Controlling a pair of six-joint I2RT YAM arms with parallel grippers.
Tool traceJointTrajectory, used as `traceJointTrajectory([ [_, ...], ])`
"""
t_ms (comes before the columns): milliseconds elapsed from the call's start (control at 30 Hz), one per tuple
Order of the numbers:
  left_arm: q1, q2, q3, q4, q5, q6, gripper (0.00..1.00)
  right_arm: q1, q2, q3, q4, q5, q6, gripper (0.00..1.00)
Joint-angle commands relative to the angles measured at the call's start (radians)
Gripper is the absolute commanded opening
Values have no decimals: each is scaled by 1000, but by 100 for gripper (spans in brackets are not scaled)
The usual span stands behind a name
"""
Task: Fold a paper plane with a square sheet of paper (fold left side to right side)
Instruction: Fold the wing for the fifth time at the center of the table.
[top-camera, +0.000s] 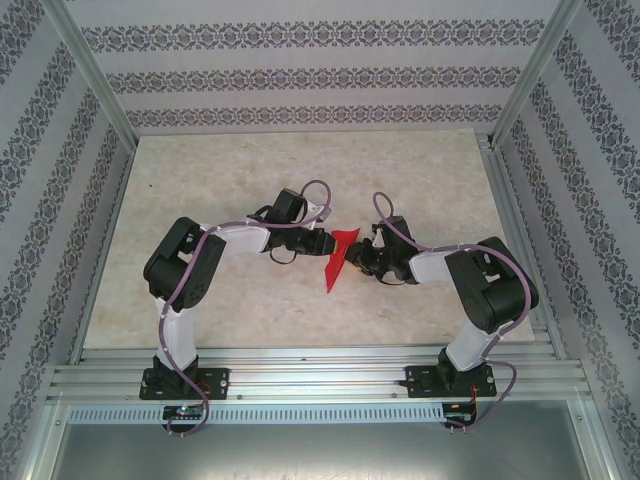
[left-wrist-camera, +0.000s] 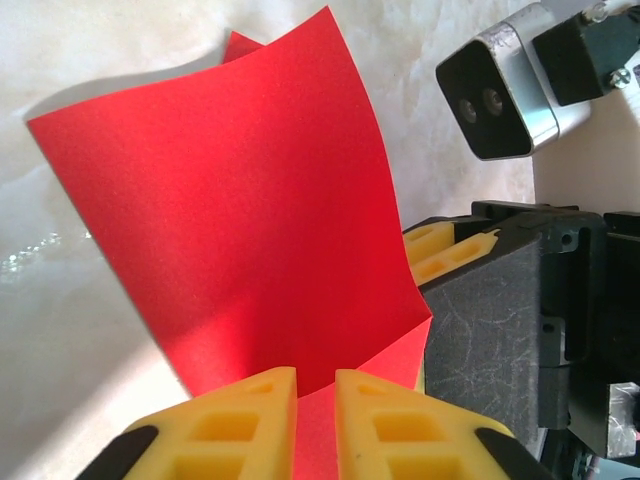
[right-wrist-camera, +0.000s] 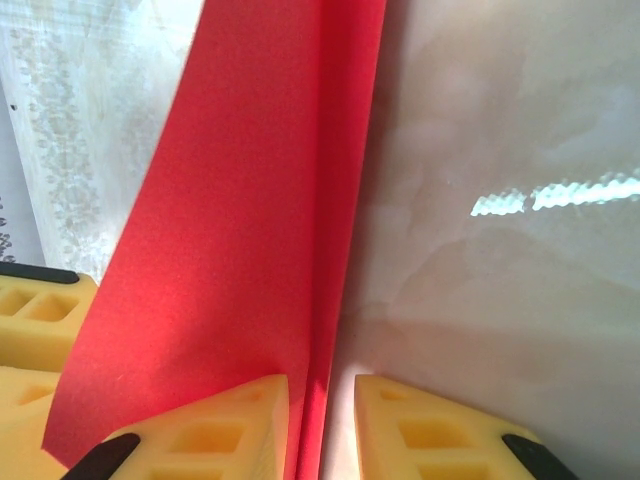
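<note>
While upright over bare table (top-camera: 200, 180), red paper (left-wrist-camera: 230, 220) edge not yet pinch-tight in left gripper (left-wrist-camera: 316, 376); right gripper (right-wrist-camera: 322, 385) hold unclear.

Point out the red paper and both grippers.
red paper (left-wrist-camera: 230, 200): left wrist view, middle of the sheet.
left gripper (left-wrist-camera: 316, 380): left wrist view, between its yellow fingertips.
right gripper (right-wrist-camera: 318, 390): right wrist view, between its yellow fingertips.

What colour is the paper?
The paper is plain bright red, clearest in the left wrist view.

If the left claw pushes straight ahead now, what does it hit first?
The square sheet of paper: it rises directly ahead of the left claw, already between its fingers.
</note>
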Motion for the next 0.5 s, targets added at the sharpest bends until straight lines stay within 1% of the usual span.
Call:
traceJointTrajectory([
  [0, -14, -23, -26, -4, 30, 25, 16, 2, 0, 8, -6, 9, -29, 25],
  [133, -28, -47, -61, -2, 36, 22, 15, 1, 1, 8, -7, 9, -28, 25],
  [167, -34, -55, -69, 2, 36, 20, 16, 2, 1, 8, -8, 10, -29, 25],
  [233, -47, -80, -86, 1, 22, 18, 28, 2, 1, 7, -9, 11, -29, 25],
  [300, -65, -114, -112, -12, -12, 26, 35, 2, 0, 7, -9, 12, -28, 25],
  [367, -78, -144, -141, -17, -49, 26, 38, 2, -1, 8, -9, 13, -28, 25],
  [467, -96, -187, -173, -38, -119, 33, 39, 2, 1, 10, -10, 11, -28, 25],
])
